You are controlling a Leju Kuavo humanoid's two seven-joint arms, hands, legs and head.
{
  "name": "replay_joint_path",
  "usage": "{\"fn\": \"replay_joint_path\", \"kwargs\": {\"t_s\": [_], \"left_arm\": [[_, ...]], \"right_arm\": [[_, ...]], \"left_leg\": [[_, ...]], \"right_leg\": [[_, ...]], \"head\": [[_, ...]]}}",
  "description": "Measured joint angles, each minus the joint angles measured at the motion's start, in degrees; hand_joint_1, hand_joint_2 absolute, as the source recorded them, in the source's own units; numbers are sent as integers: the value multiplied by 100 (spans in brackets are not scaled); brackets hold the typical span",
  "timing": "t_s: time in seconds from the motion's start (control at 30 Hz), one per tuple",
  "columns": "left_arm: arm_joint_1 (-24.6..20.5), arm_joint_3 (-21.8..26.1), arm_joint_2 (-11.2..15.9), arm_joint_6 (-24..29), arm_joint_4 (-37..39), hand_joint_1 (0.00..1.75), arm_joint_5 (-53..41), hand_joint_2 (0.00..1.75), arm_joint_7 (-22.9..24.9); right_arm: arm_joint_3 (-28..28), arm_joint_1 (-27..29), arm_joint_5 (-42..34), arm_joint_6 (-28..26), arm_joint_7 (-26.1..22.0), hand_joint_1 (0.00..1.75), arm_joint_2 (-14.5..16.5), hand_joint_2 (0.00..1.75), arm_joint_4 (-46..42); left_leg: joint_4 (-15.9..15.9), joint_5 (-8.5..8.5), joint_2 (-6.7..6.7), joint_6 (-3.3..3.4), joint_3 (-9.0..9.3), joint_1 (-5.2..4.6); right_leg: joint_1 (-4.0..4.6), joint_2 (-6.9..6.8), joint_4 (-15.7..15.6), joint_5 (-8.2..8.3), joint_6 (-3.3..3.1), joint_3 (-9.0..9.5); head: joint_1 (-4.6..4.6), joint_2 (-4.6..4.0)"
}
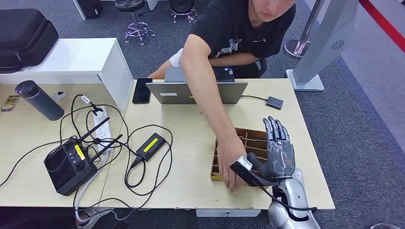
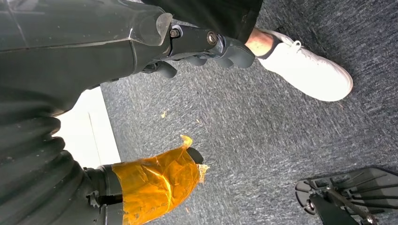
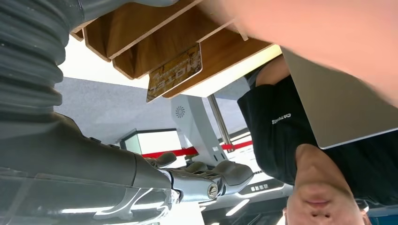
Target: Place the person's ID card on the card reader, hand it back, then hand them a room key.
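A light wooden table is spreading across the head view, and a person in a black shirt is leaning over its far edge, stretching one arm down toward the near edge. Behind that arm a grey laptop is standing open with its back to the robot, with a black phone lying just beside it. Toward the left end a black controller with antennas is sitting among tangled cables, near a white power strip, a dark bottle standing upright, and a small black box with a yellow label. Near the right end a wooden divided tray is resting on the table; the person's hand is pressing down at its near left corner. The right hand is hovering over the tray with its fingers extended and apart, holding nothing. In the right wrist view a brown room key with printed lettering is standing in one of the tray's compartments. The left hand is hanging over grey carpet, fingers extended and empty, near a white shoe. Beyond the tray a small black card reader is lying on the table, cabled to the laptop.
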Motion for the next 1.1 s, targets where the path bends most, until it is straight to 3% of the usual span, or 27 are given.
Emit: {"fn": "replay_joint_path", "kwargs": {"t_s": [1.1], "left_arm": [[-10, -2, -28, 0, 0, 0, -180, 175, 0]], "right_arm": [[-87, -102, 361, -239, 357, 0, 54, 175, 258]], "left_leg": [[0, 0, 0, 0, 1, 0]], "right_leg": [[0, 0, 0, 0, 0, 0]], "head": [[0, 0]]}}
